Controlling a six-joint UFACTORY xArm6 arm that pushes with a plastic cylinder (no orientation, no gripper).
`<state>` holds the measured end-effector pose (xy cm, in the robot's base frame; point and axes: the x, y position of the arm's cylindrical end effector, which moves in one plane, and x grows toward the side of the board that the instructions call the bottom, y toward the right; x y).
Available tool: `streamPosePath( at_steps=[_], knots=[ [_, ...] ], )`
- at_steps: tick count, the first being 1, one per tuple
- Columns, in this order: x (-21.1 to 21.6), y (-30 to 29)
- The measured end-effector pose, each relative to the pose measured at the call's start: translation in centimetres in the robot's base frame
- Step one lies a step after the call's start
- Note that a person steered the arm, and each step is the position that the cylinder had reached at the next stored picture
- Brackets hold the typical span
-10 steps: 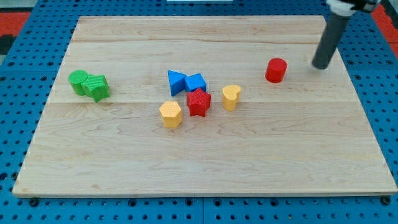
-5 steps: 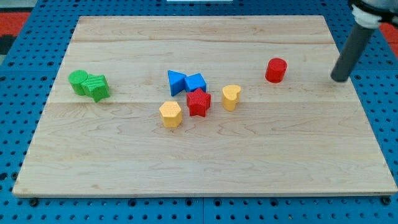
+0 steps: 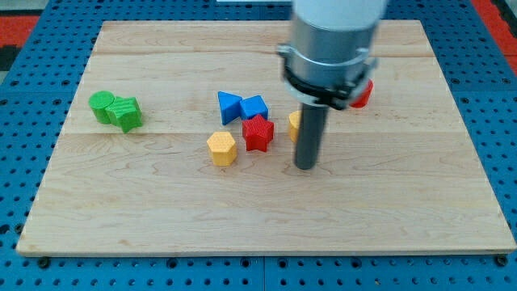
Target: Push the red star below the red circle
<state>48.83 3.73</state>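
We get a single view, looking down at a slant from the near edge onto the whole wooden board (image 3: 161, 210), close enough that the blue pegboard (image 3: 24, 97) frames it.

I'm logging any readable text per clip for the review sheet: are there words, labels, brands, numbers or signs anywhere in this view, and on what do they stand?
None: no readable text shows anywhere.
Pale wooden board: bare wood grain only.
Blue pegboard surround: holes only.
Grey arm housing and dark rod, my tip: unmarked.
Red star block, partly hidden red circle block and the other coloured blocks: ridged surfaces, no markings.
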Motion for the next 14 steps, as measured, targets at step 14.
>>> streamPosePath(
  at_steps=[14],
  knots=[
    [-7.3, 2.2]
  ],
)
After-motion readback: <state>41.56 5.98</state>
